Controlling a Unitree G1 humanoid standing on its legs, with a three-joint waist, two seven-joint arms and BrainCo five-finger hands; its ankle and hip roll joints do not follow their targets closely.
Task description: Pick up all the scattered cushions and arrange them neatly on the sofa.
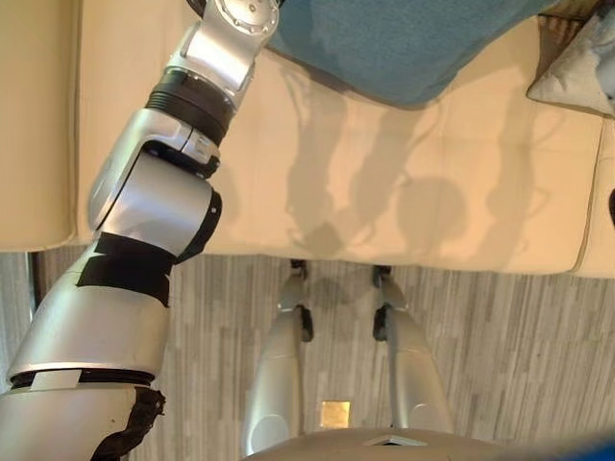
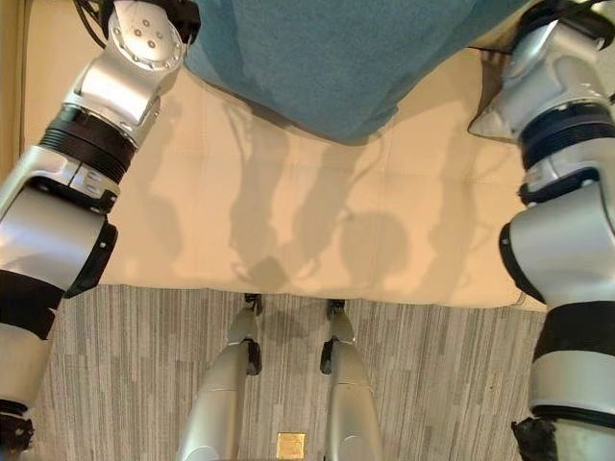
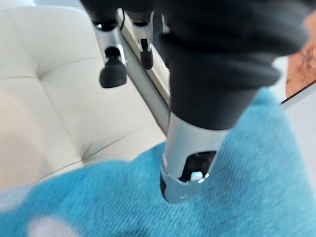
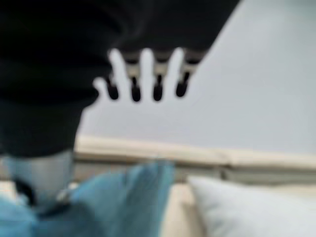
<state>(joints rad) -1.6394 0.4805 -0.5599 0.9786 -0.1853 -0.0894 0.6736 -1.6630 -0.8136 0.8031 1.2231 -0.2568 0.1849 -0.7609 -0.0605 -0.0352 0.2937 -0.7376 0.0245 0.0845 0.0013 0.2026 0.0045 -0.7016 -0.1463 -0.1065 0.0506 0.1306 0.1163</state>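
Blue cushion [image 2: 336,58] hanging over cream sofa [image 2: 317,221], upper centre of head views.
Fabric is showing a coarse woven teal nap. Left hand [image 3: 185,163] thumb pressing into it, fingers straight; right hand [image 4: 148,74] fingers spreading straight. Grey cushion [image 1: 577,72] lying upper right.

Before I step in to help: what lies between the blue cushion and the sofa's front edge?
Bare cream sofa seat, seen in the eye views, below the blue cushion.
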